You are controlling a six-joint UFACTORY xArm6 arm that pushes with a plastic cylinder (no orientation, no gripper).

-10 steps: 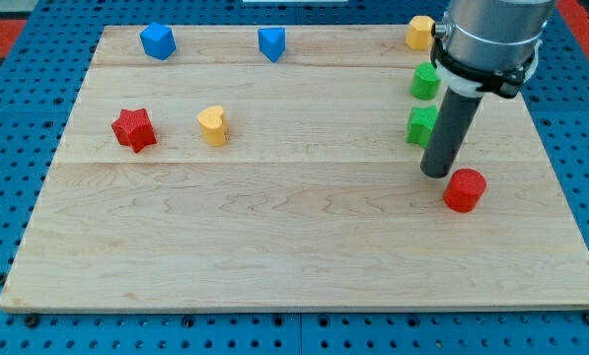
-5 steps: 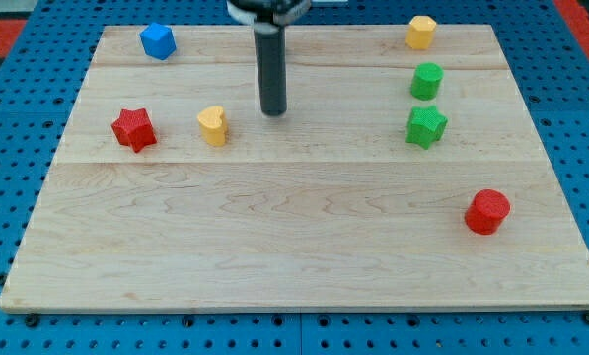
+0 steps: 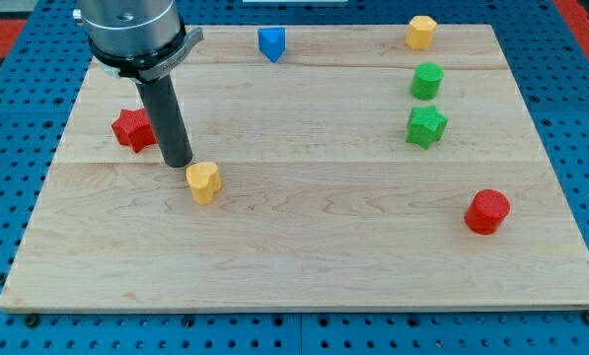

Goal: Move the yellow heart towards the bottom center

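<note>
The yellow heart (image 3: 203,181) lies on the wooden board (image 3: 304,247), left of centre. My tip (image 3: 177,162) rests on the board just up and to the left of the heart, touching or almost touching it. The rod rises from the tip towards the view's top left and hides what is behind it.
A red star (image 3: 130,128) sits just left of the rod. A blue block (image 3: 271,43) is at the top centre. At the right are a yellow block (image 3: 420,32), a green cylinder (image 3: 426,80), a green star (image 3: 425,126) and a red cylinder (image 3: 487,211).
My tip went from the right side to the top centre, then down left behind the yellow heart. The heart has slid down and a little left. The red cylinder was nudged down and right.
</note>
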